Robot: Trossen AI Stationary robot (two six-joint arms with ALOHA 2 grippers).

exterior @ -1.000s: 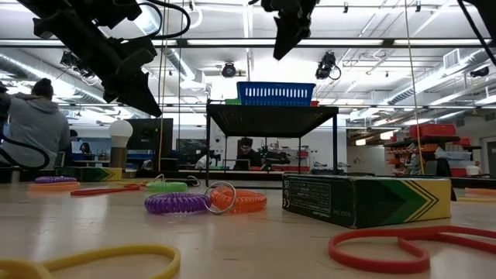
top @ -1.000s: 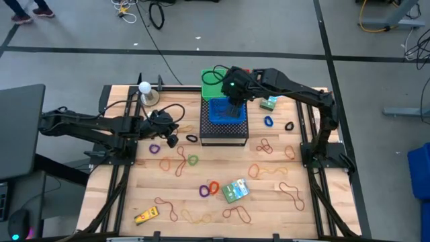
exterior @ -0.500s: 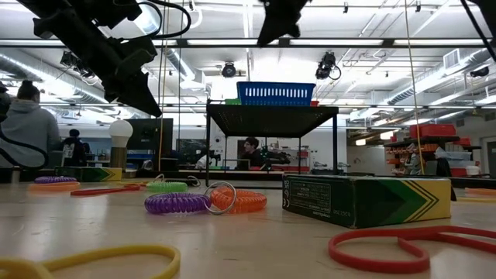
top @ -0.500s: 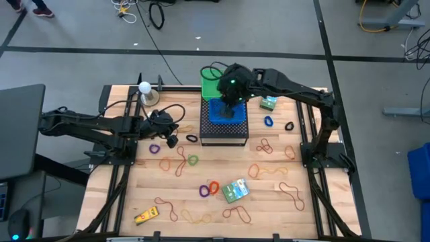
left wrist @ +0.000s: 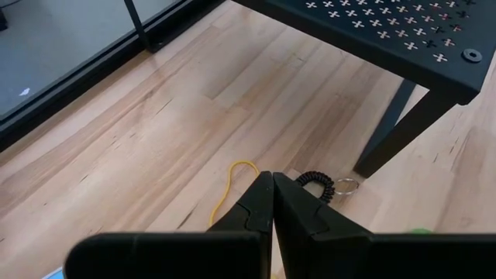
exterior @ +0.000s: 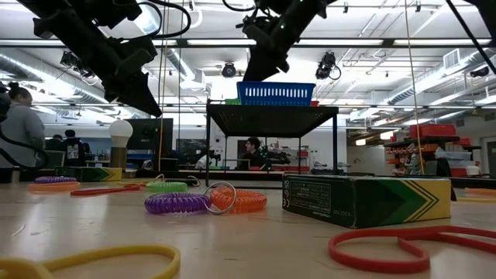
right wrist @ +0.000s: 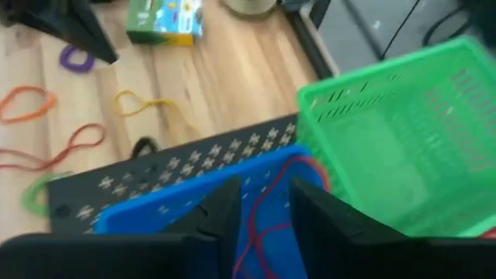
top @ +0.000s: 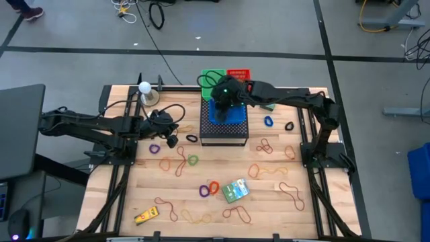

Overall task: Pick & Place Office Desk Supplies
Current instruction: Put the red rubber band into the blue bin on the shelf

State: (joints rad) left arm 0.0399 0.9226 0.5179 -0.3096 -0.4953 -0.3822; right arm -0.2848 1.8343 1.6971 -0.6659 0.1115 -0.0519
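My right gripper [right wrist: 260, 205] hangs parted and empty over the blue basket [right wrist: 155, 205]; swinging away low, I could snag its rim

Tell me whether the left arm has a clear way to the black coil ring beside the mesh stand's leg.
Probably yes. The left gripper hangs shut well above the table, to the left of the black coil ring, with bare table between. The stand's leg is beside the ring, not across the path.
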